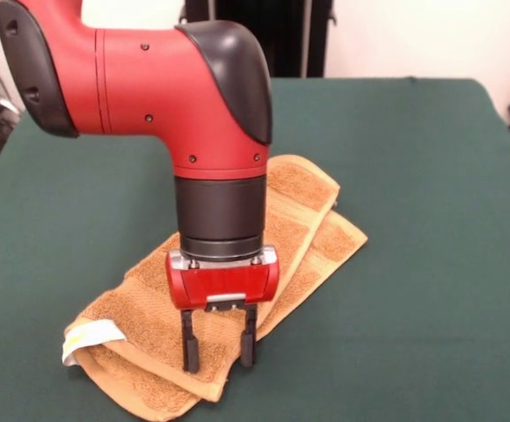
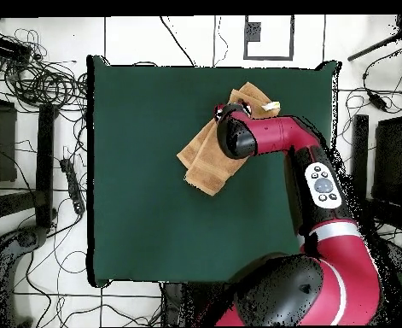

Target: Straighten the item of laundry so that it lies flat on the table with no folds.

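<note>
The table (image 1: 431, 176) lies bare all round the folded towel (image 1: 303, 189), so every side gives open passage. Only the arm (image 2: 323, 184) itself blocks the way: its wrist hangs over the towel's middle, with the parted gripper (image 1: 219, 350) above the near folded edge.

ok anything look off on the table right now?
Only the towel: folded over itself in a long bundle, layers overlapping unevenly, its white tag sticking out at one end. The gripper is open, fingers down on the folded edge. No damage or spills visible.
</note>
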